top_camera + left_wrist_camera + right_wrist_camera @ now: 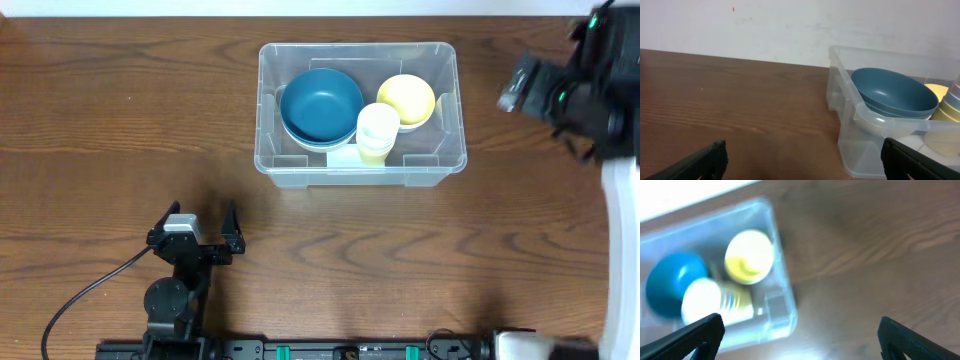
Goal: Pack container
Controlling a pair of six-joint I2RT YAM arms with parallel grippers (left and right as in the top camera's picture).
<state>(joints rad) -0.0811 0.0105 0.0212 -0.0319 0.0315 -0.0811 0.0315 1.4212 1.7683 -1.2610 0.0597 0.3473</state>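
The container [266, 120] sits upright on the wooden table [100, 120], close to the table's far edge. Its open top faces up and its long axis runs left to right, parallel to that edge. Bare wood lies all around it: a wide stretch to its left, a broad band on its near side, a narrower stretch to its right. Behind it there is only a thin strip before the white wall [765, 25]. Inside, a blue bowl [320, 105] fills the left half and a yellow bowl [405, 98] sits at the far right. A stack of pale cups [377, 130] stands between them, toward the near wall.

The left gripper [202, 212] is well apart from the container, off its near left corner, jaws spread wide with nothing between them. Its wrist view shows the fingers [700, 162] over bare wood, with the container's left end ahead and to the right. A black cable [80, 295] trails from that arm's gripper camera, farther from the container.

The right gripper [522, 85] hangs beyond the container's right end, raised above the table and blurred. Its own blurred view looks down on that end, fingers [695, 335] wide apart, empty and touching nothing.
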